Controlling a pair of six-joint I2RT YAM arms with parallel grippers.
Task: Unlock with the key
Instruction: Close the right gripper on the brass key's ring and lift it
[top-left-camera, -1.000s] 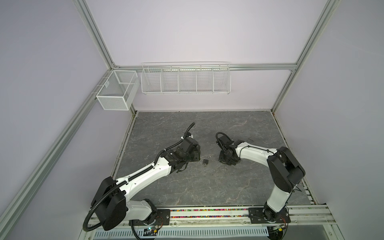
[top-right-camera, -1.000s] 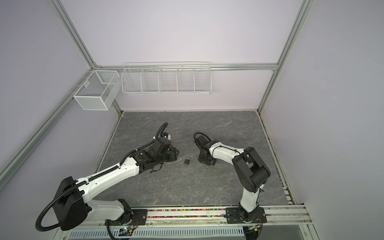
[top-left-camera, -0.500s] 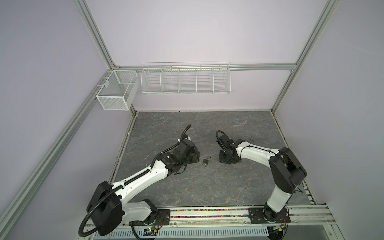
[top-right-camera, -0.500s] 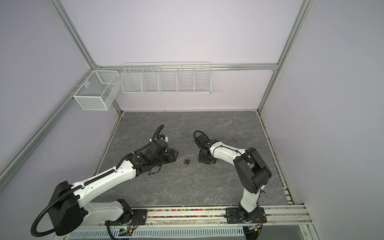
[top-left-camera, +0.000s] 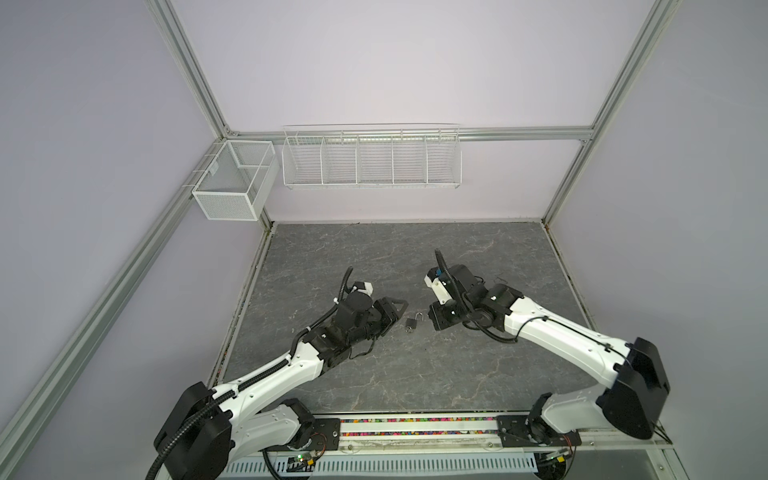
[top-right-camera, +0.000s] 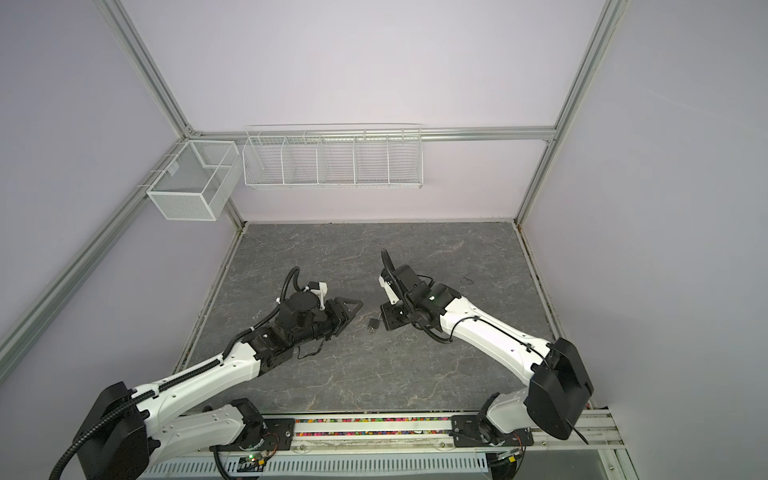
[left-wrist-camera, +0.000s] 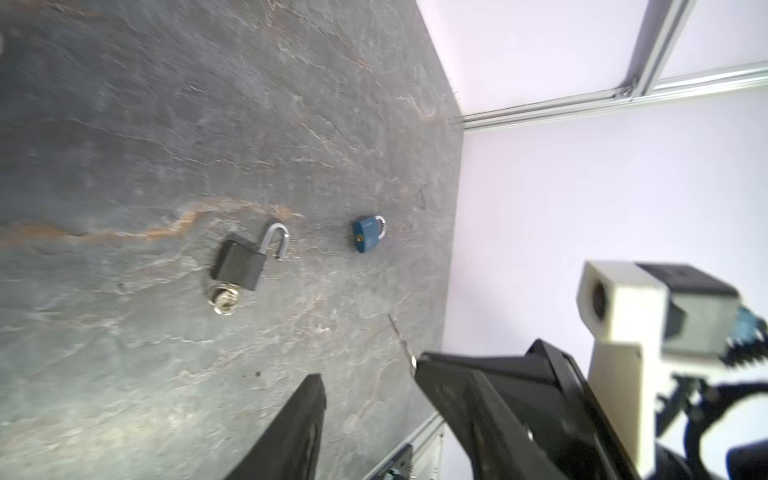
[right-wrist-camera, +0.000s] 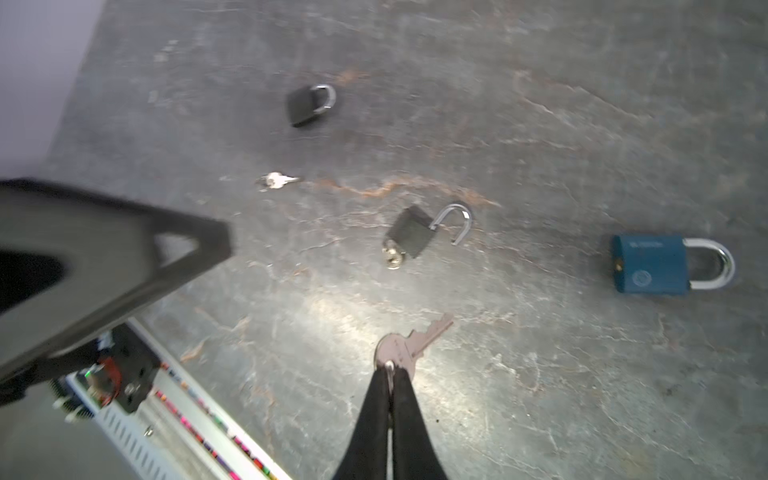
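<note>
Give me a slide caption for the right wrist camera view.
Right gripper, fingers shut on a key, near an open black padlock and a shut blue padlock.

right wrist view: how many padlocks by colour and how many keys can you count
black padlocks: 2 (shut black padlock, open black padlock)
blue padlock: 1
keys: 3 (loose key, key in the open padlock, held key pinched in the right hand)
total: 6
</note>
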